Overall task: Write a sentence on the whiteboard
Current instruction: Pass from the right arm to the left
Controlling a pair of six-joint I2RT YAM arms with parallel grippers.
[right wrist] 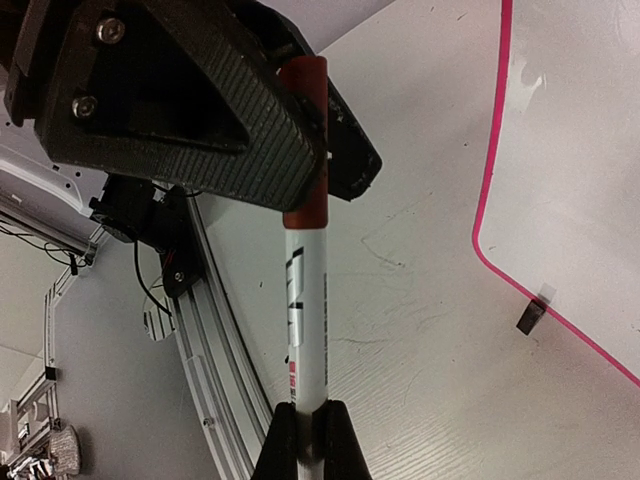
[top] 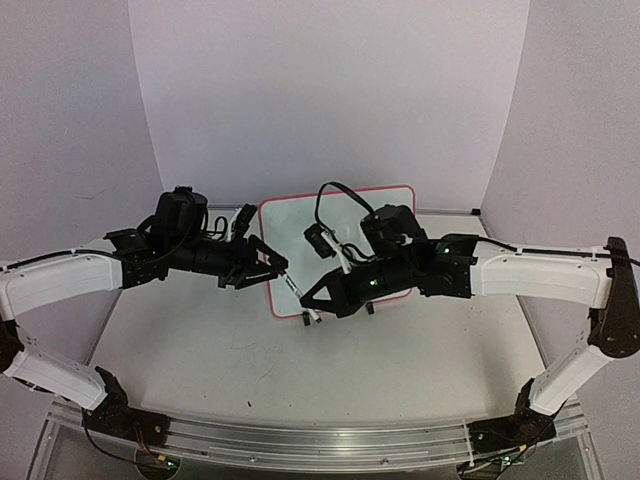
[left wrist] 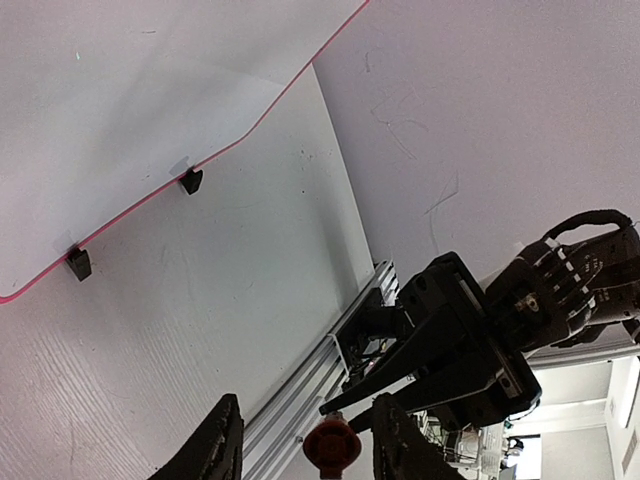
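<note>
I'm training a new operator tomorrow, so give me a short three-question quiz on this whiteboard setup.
1. True or false: the cap is off the marker.
2. Which jaws grip the marker's white barrel? A) left jaws B) right jaws C) neither
3. What colour is the rim of the whiteboard?

Key: 1 false, the red cap is on, between the open left jaws; 2 B; 3 pink-red.
</note>
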